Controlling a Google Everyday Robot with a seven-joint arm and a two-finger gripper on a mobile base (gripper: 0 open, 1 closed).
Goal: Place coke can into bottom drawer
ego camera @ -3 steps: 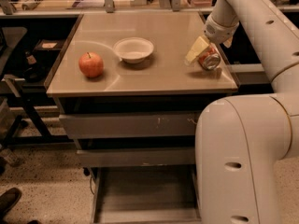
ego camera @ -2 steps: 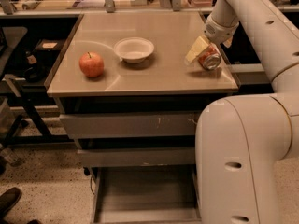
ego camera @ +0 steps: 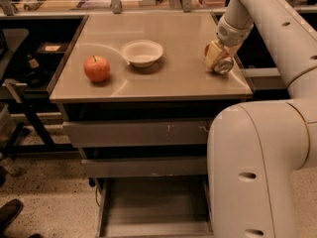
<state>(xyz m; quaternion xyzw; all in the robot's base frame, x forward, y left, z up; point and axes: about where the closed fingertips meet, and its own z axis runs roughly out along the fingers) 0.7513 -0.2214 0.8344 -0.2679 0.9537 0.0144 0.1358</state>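
Closing on coke can (ego camera: 224, 66) atop cabinet (ego camera: 168, 78): pincer (ego camera: 217, 61)

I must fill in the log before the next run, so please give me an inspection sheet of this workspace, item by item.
surface: tan cabinet top, holding three things.
job's things: coke can lying tilted near the right edge; bottom drawer pulled open.
clutter: apple at left; white bowl in the middle.
grippers: gripper at the coke can, down on the cabinet top.
cables: thin dark one hanging by the bottom drawer's left side.
surroundings: upper drawers shut; speckled floor; dark shoe at lower left.
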